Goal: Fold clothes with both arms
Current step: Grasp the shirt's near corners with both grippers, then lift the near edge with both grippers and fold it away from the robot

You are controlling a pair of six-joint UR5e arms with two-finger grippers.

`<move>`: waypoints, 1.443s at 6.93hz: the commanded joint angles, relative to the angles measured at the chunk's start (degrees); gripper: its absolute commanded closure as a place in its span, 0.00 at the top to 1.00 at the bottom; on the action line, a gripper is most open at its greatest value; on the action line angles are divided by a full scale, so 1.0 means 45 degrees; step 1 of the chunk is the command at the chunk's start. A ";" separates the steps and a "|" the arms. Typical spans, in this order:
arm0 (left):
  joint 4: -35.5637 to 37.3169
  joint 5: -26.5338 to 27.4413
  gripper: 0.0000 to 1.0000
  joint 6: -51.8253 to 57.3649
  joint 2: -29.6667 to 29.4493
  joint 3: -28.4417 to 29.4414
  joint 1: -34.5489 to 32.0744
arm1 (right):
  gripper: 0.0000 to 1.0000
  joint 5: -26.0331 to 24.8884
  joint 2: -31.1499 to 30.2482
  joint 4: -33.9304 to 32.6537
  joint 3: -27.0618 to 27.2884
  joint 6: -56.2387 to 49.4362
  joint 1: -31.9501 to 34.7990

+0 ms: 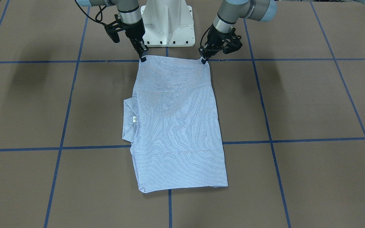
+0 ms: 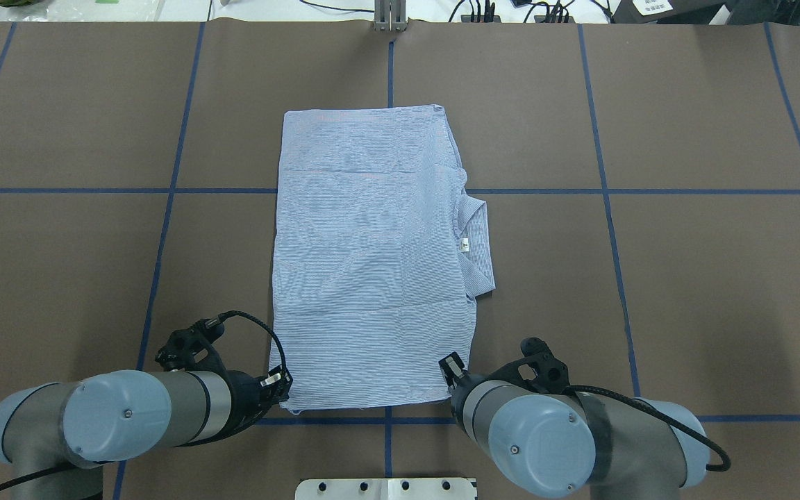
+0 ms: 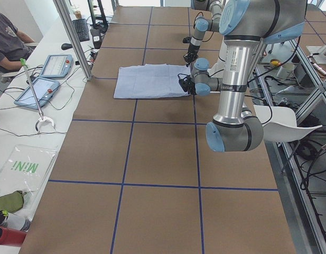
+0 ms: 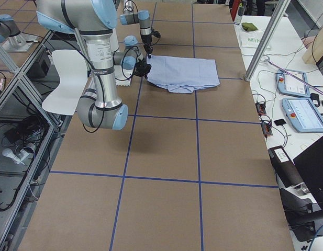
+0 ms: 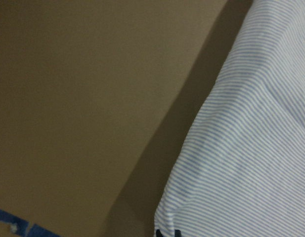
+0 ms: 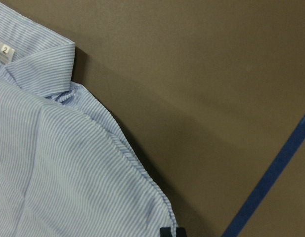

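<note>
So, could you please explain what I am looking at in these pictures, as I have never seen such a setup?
These are two robot arms at a brown table marked with blue tape lines. One picture faces the robot from across the table, one looks down from behind it, two look along the table from its ends, and two come from wrist cameras. A light-blue striped shirt, already folded into a rectangle with its collar sticking out one side, lies on it. The left hand and the right hand each pinch a corner of the edge nearest the robot's base; the wrist pictures show those corners up close.
</note>
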 commanded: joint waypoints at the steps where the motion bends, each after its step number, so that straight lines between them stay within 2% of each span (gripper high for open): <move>1: 0.0113 -0.0416 0.00 -0.0501 0.0067 -0.1611 0.0306 | 0.00 -0.0491 -0.1466 -0.0132 0.1688 0.0979 -0.1184; 2: 0.0133 -0.1308 0.00 -0.0583 0.0067 -0.2470 0.0366 | 0.00 -0.1307 -0.1686 -0.1197 0.2605 0.1567 -0.2237; 3: 0.0288 -0.1510 0.00 -0.0990 0.0067 -0.2711 0.0599 | 0.00 -0.1315 -0.1688 -0.2464 0.3775 0.1824 -0.2557; 4: 0.0309 -0.1532 0.00 -0.1226 -0.0030 -0.3023 0.0620 | 0.00 -0.1122 -0.1553 -0.3154 0.4405 0.1769 -0.1767; 5: 0.0328 -0.1861 0.00 -0.1054 -0.0070 -0.3258 0.0388 | 0.00 -0.0192 -0.1184 -0.3180 0.4315 0.1575 -0.0328; 6: 0.0773 -0.2309 0.00 -0.0550 -0.0360 -0.3221 -0.0793 | 0.00 0.1403 0.0077 -0.3200 0.3366 0.0722 0.1678; 7: 0.1512 -0.2932 0.00 0.0325 -0.1233 -0.2912 -0.2004 | 0.00 0.2444 0.1385 -0.3180 0.1984 -0.0504 0.3187; 8: 0.2197 -0.3015 0.00 0.0663 -0.1976 -0.2367 -0.2770 | 0.00 0.2764 0.1784 -0.3064 0.1274 -0.1039 0.4227; 9: 0.2223 -0.3152 0.00 0.0956 -0.2603 -0.1511 -0.3474 | 0.00 0.3134 0.2504 -0.3082 0.0571 -0.1760 0.5204; 10: 0.2223 -0.3617 0.00 0.1636 -0.2957 -0.0787 -0.4429 | 0.00 0.3312 0.3304 -0.3044 -0.0790 -0.2095 0.5600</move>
